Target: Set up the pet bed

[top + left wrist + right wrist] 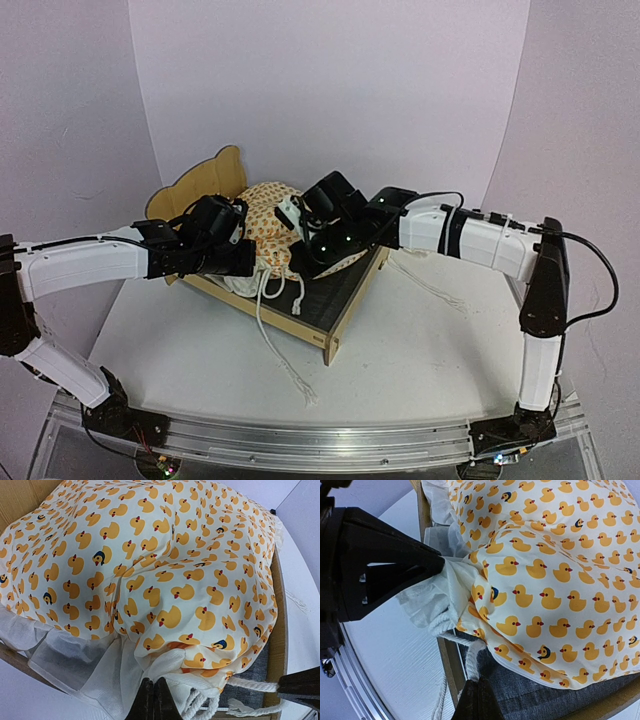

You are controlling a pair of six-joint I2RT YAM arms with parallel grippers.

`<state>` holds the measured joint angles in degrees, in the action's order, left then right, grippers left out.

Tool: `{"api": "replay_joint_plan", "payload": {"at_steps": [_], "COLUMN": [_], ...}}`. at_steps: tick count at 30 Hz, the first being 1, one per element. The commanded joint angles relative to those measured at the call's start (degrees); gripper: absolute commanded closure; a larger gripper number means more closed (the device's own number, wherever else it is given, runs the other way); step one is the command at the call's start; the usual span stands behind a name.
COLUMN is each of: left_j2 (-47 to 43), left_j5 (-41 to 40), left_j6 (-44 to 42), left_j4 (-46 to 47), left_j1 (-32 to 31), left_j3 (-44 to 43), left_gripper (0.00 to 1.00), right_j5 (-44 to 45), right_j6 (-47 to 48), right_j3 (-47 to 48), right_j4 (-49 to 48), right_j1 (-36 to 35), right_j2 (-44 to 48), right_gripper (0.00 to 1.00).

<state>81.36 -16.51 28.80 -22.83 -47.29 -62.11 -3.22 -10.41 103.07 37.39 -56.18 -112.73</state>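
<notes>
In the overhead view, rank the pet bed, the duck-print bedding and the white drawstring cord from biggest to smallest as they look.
1. pet bed: largest, its frame is bigger than anything lying on it.
2. duck-print bedding: a bundle covering only part of the bed.
3. white drawstring cord: long but thin, so smallest.

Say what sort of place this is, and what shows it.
Probably a robot lab bench: two arms bolted to a metal rail, a plain pale backdrop, and one prop, a small wooden pet bed with duck-print bedding.
</notes>
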Motion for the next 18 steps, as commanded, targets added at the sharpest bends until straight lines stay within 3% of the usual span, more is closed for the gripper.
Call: {"api": "replay_joint_plan", "payload": {"at_steps": [1,13,18], "left_j2": [-2.7,-3.0,-3.1], "left_j5": [-1.0,-1.2,-1.0], "left_j6": [0.1,0.0,0.0], "left_j4": [2.9,2.9,2.9], "left_j1": [0.3,0.3,0.3], "left_j3": [-0.1,0.0,0.0], "left_gripper": [1.00,1.00,1.00], "right_j5": [3.1,3.6,7.0], "right_j6": [-2.1,-1.3,3.7], "right_j3": [-1.8,-7.9,-12.2], "right_j4": [-4.0,-9.5,-15.6], "right_j1": [-0.8,-1.8,-3.3], "right_j2": [-1.3,-2.2,-2.3], "right_gripper": [1.00,1.00,1.00]}}
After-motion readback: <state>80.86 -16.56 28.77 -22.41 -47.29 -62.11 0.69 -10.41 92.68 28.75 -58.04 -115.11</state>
